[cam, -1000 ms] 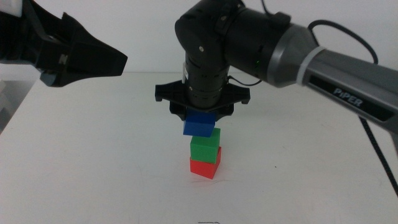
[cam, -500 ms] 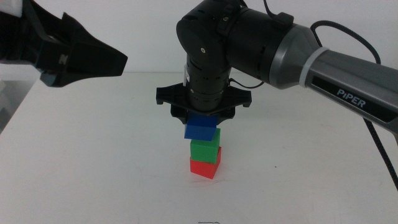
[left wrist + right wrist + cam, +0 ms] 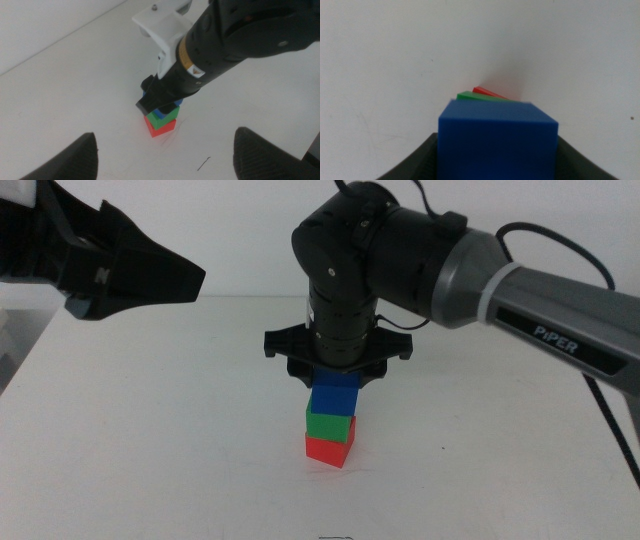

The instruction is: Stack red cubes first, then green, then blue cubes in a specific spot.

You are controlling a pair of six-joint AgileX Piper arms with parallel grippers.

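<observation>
Right gripper (image 3: 336, 377): pointing straight down over table centre, jaws closing on the blue cube (image 3: 335, 397) from both sides; arm reaching in from the right. In the right wrist view the blue cube (image 3: 497, 142) is filling the gap btwn the dark jaws.
Blue cube: sitting on top of the green cube (image 3: 330, 426), looks like touching it, roughly lined up w/ it; can't tell if its full weight is resting there.
Green cube: resting on the red cube (image 3: 329, 449), roughly lined up w/ it.
Red cube: lying flat on the white table (image 3: 150, 440), at the bottom of the stack, near the table's middle.
Stack order: red, green, blue, bottom to top.
Left gripper (image 3: 130, 270): hanging up at the far left, well apart from the stack, touching nothing; in the left wrist view its jaws are standing wide apart w/ nothing btwn them, looking down on the stack.
Left wrist view: red cube (image 3: 160, 127) and green cube (image 3: 167, 114) showing under the right arm's wrist; only a sliver of blue (image 3: 159, 113) visible.
</observation>
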